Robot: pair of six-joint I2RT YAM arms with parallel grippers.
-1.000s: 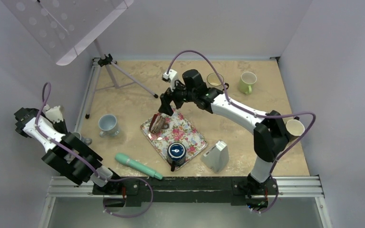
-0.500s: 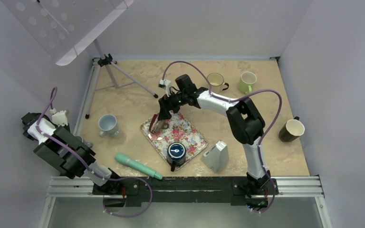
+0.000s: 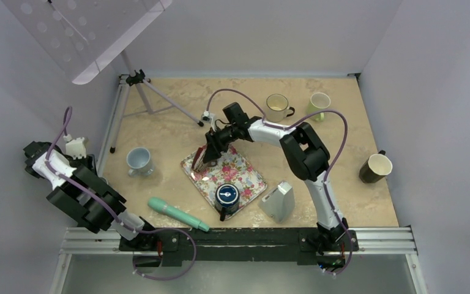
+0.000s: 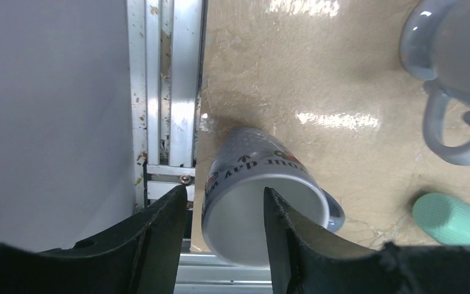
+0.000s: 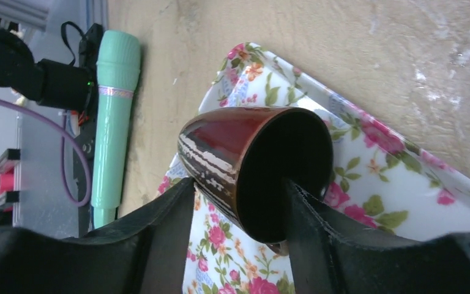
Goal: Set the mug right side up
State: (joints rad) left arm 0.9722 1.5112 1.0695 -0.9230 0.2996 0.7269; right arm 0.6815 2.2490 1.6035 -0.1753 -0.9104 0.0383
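A glossy red-brown mug (image 5: 220, 153) lies tipped on its side at the far left corner of the floral tray (image 3: 248, 174), mouth toward the right wrist camera. My right gripper (image 5: 238, 184) straddles its lower wall, one finger inside the dark mouth and one outside, with tray showing in the gap. In the top view this mug (image 3: 199, 159) sits under the right gripper (image 3: 207, 153). At the table's left rail a grey-blue printed mug (image 4: 251, 171) stands mouth up. My left gripper (image 4: 225, 191) is open astride its rim, clear of the wall on both sides.
A dark mug (image 3: 227, 196) stands base-up at the tray's near corner, with a grey box (image 3: 278, 201) beside it. A teal handle (image 3: 177, 214) lies near the front edge. A pale blue mug (image 3: 139, 160), cream mug (image 3: 276, 105), green mug (image 3: 318, 105), brown mug (image 3: 374, 166) and tripod (image 3: 153, 98) stand around.
My right arm has dropped down and left onto the red-brown mug, its jaws narrowing round the wall. My left gripper has opened off the printed mug's rim.
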